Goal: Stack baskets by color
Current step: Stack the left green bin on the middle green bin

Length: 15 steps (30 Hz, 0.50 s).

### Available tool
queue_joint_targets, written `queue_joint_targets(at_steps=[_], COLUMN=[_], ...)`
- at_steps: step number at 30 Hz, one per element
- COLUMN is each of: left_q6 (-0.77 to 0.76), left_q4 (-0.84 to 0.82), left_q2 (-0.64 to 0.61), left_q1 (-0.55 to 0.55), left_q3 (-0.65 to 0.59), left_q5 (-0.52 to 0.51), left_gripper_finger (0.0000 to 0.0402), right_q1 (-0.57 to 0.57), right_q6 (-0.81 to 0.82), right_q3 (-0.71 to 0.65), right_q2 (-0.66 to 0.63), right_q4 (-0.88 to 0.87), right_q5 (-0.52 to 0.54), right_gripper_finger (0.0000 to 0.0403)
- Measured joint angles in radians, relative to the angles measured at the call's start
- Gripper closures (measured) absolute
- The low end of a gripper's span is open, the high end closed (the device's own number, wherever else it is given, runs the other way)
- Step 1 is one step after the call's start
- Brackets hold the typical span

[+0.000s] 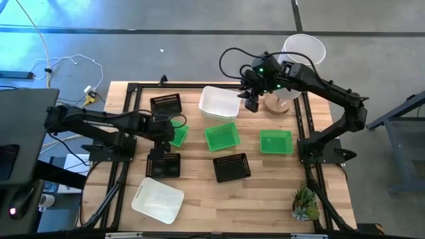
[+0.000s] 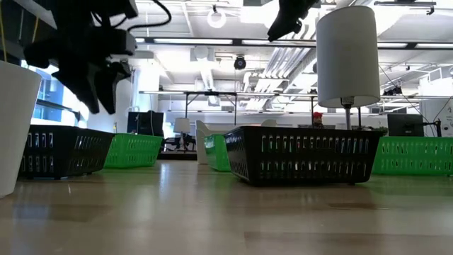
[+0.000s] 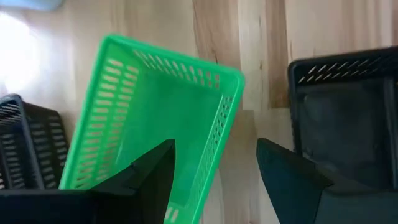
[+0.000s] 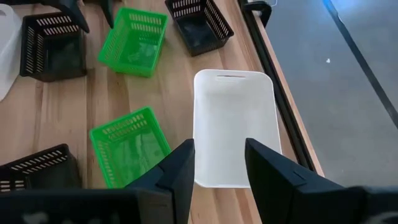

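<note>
My left gripper (image 1: 161,130) hangs open over the edge of a green basket (image 1: 179,135). In the left wrist view that green basket's (image 3: 155,124) rim runs between my fingers, nothing gripped. Two more green baskets (image 1: 222,137) (image 1: 275,142) sit mid-table. Black baskets lie at the back left (image 1: 166,104), front left (image 1: 163,166) and front middle (image 1: 232,167). My right gripper (image 1: 251,103) hovers open above the right side of a white basket (image 1: 219,103), shown in the right wrist view as the white basket (image 4: 233,124). Another white basket (image 1: 158,200) lies at the front left.
A tall white cylinder (image 1: 303,56) stands at the back right on a wooden disc (image 1: 277,105). A small potted plant (image 1: 305,202) is at the front right corner. Black frame rails (image 1: 310,126) run along the table's sides.
</note>
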Motion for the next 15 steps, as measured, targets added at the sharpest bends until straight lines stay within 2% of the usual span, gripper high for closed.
queue_joint_targets(at_steps=[11, 15], left_q6=[0.000, -0.021], left_q4=[-0.001, 0.003], left_q2=[0.130, 0.174], left_q1=[0.004, 0.004], left_q3=[0.000, 0.000], left_q5=[-0.002, -0.044], left_gripper_finger=[0.0190, 0.0190], right_q1=[0.000, 0.000], right_q6=[-0.008, -0.008], right_q3=[0.000, 0.000], right_q2=[-0.001, -0.001], right_q4=[-0.021, -0.026], right_q5=[-0.001, -0.002], right_gripper_finger=[0.0274, 0.0274])
